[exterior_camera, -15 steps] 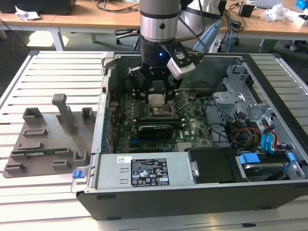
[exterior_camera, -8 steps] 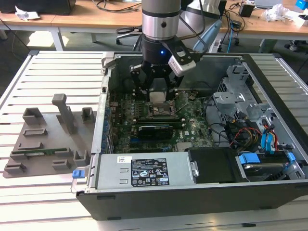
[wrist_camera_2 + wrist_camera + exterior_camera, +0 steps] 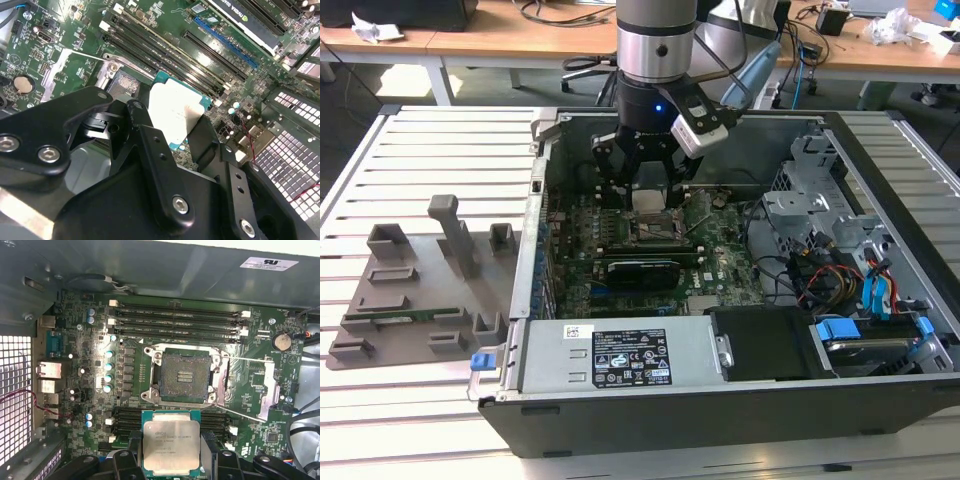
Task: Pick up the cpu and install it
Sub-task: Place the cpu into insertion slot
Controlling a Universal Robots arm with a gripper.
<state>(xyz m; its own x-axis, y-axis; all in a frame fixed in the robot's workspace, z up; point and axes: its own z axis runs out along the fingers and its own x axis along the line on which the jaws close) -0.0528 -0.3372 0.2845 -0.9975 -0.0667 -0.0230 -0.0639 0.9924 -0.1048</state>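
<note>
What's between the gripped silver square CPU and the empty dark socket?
First wrist view: just a sliver of green motherboard and black memory slots between silver-topped cpu and dark square socket.

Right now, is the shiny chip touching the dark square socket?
Apart. In the first wrist view the cpu hangs beside the socket, with a gap between their edges, and the socket's whole middle lies bare.
</note>
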